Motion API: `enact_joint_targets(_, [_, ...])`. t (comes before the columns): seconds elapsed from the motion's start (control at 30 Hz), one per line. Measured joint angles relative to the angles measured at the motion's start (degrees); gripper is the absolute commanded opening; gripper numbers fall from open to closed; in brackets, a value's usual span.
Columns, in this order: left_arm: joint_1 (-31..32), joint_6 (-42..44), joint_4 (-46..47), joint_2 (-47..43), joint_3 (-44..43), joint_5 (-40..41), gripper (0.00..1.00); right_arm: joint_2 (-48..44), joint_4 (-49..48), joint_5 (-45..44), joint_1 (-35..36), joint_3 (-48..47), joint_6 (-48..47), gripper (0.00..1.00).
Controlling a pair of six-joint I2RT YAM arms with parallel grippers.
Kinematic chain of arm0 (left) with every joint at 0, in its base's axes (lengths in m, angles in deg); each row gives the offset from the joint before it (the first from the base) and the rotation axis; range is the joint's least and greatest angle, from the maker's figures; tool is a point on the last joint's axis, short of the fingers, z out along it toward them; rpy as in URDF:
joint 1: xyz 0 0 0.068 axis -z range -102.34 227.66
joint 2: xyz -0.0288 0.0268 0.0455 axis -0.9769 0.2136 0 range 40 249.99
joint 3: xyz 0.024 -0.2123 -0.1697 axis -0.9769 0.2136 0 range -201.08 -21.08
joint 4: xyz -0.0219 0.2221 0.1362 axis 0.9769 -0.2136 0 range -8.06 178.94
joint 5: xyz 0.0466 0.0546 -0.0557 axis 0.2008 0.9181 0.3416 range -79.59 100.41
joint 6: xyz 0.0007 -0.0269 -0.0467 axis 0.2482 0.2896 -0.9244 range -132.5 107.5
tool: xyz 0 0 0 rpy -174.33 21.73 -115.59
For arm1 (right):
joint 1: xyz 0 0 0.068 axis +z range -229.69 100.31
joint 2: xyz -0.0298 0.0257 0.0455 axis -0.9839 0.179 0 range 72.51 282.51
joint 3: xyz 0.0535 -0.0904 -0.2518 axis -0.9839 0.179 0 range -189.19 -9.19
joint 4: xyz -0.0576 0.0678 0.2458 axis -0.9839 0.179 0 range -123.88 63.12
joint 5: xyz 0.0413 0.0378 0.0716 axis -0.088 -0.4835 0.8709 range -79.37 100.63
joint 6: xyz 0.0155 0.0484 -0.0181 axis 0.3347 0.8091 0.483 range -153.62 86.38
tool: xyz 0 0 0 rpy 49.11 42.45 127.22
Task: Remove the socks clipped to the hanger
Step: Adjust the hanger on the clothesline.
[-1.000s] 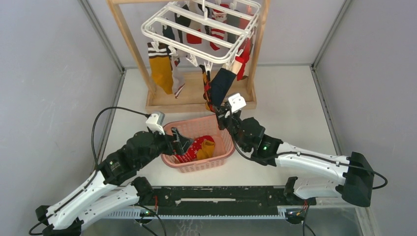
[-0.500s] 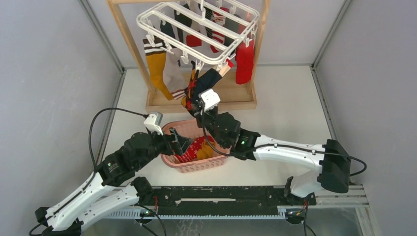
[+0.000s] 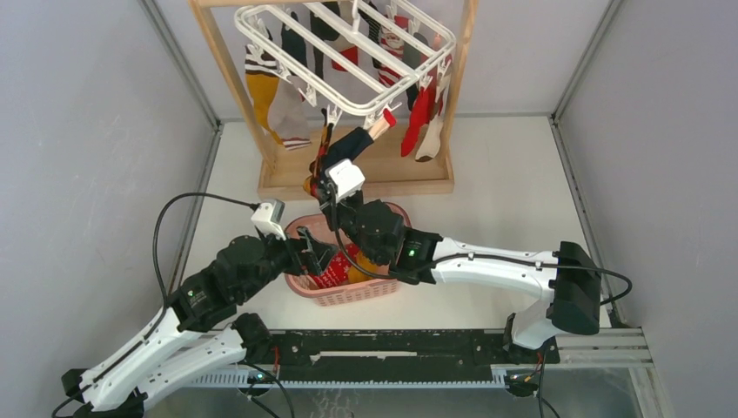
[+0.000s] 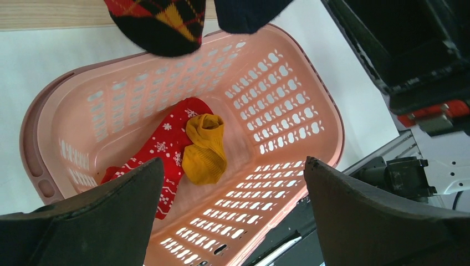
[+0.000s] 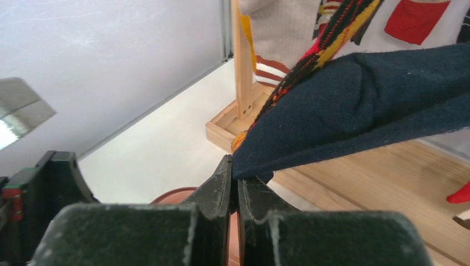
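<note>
The white hanger hangs tilted from the wooden stand with several socks clipped to it. My right gripper is shut on the toe of a dark navy sock, which is stretched taut from a clip at the hanger's front edge. In the right wrist view the jaws pinch the navy sock, with an argyle sock right behind it. My left gripper hovers open over the pink basket, holding nothing. A red snowflake sock and a mustard sock lie inside.
The wooden stand has its base just beyond the basket. Grey walls close in the table on the left, right and back. The argyle sock's toe dangles over the basket's far rim.
My right arm has swung left, dragging the navy sock with it. The hanger has tilted and swung left after it. My left arm has hardly moved.
</note>
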State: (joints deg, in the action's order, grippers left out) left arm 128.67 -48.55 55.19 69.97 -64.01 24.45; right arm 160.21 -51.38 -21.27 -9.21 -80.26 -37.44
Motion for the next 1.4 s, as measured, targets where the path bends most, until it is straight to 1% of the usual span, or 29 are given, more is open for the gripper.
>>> enact_joint_targets(0.23, [0.0, 0.0, -0.3, -0.7, 0.0, 0.8, 1.00, 0.1, 1.1, -0.8, 2.8, -0.8, 0.0, 0.10])
enact_joint_targets(0.5, [0.0, 0.0, -0.3, -0.9, 0.0, 0.8, 1.00, -0.9, 6.2, -2.2, 3.6, -0.2, 2.2, 0.11])
enact_joint_targets(0.73, [0.0, 0.0, 0.0, -0.2, 0.0, 0.5, 1.00, -7.7, 9.6, -4.1, 3.7, 5.1, 5.7, 0.12])
enact_joint_targets(0.9, [0.0, 0.0, 1.3, 1.4, -0.1, -0.2, 1.00, -14.2, 11.6, -4.0, 1.9, 9.5, 8.9, 0.12])
enact_joint_targets(1.0, [0.0, -0.1, 2.8, 2.7, -0.2, -1.1, 1.00, -17.7, 12.1, -2.3, 0.2, 12.1, 10.8, 0.13])
enact_joint_targets(1.13, [0.0, 0.0, 5.6, 5.6, -1.1, -2.7, 1.00, -22.1, 13.6, 2.3, -3.2, 14.7, 13.9, 0.13])
enact_joint_targets(1.4, [1.7, 0.3, 15.3, 12.0, -2.8, -5.4, 1.00, -27.6, 16.6, 12.5, -8.5, 15.3, 18.8, 0.13])
